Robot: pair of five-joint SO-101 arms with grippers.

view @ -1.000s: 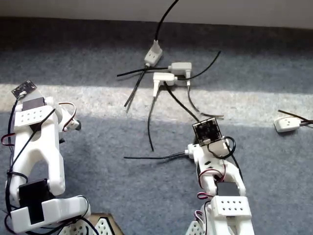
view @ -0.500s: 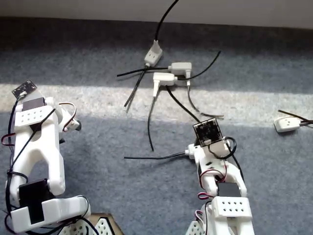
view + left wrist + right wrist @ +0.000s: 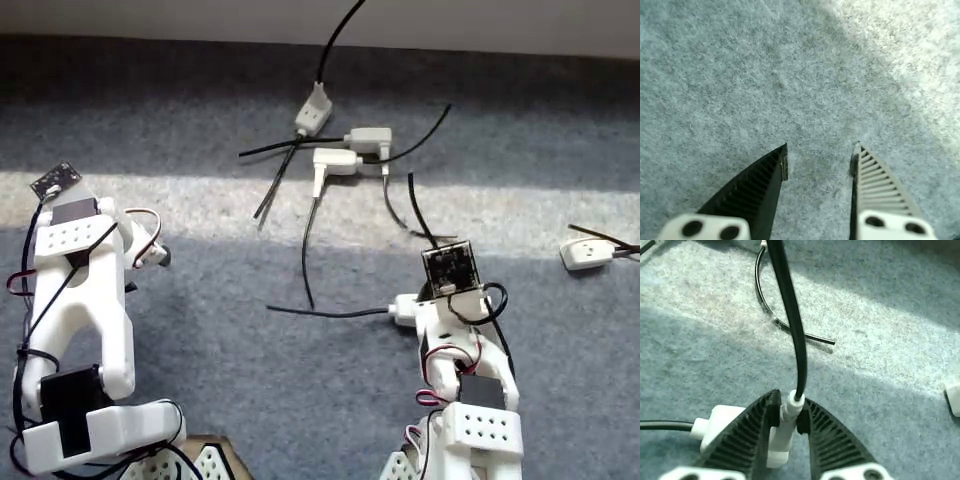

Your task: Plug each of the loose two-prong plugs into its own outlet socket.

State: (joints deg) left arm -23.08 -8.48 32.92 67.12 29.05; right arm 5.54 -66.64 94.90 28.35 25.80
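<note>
Right wrist view: the right gripper (image 3: 790,401) pinches a white plug (image 3: 781,432) at its cord end, touching the outlet socket (image 3: 720,426) on the near left. Mating seems underway; next, let go of the plug. The left gripper (image 3: 821,150) hangs spread wide over the carpet (image 3: 765,75).

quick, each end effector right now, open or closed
Left end effector: open, empty.
Right end effector: closed on a white plug.
</note>
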